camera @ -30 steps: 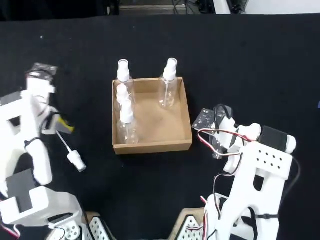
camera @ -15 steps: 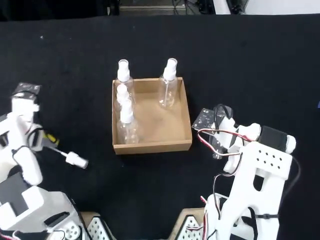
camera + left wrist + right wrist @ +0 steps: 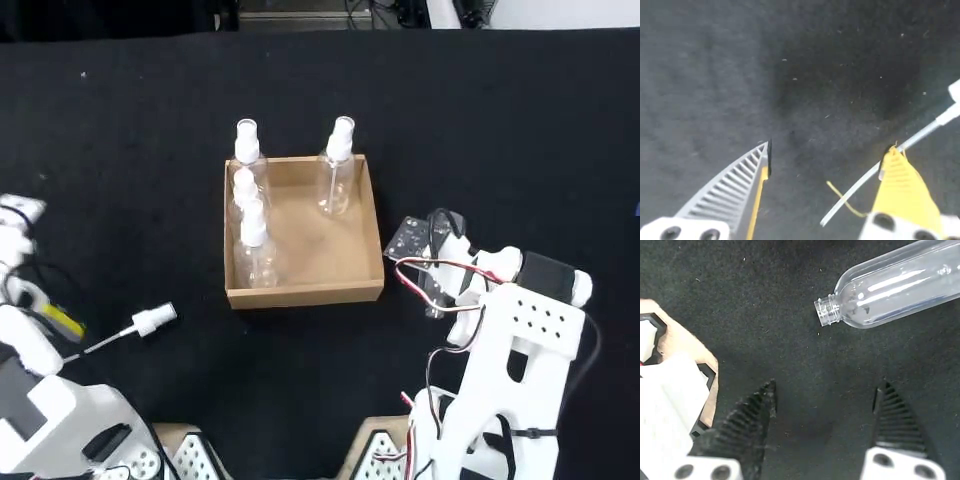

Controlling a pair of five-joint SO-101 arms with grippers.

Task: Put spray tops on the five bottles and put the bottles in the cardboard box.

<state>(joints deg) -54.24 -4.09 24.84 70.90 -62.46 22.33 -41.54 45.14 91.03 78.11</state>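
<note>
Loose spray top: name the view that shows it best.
The high view: the whole spray top lies on the table, head and dip tube, left of the cardboard box. The left wrist view catches its tube and a corner of its head beside the open left claw. The right wrist view faces a capless bottle.

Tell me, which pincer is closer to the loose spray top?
Left. The left pincer is just beside the spray top; the right pincer is past the box, by a bottle.
</note>
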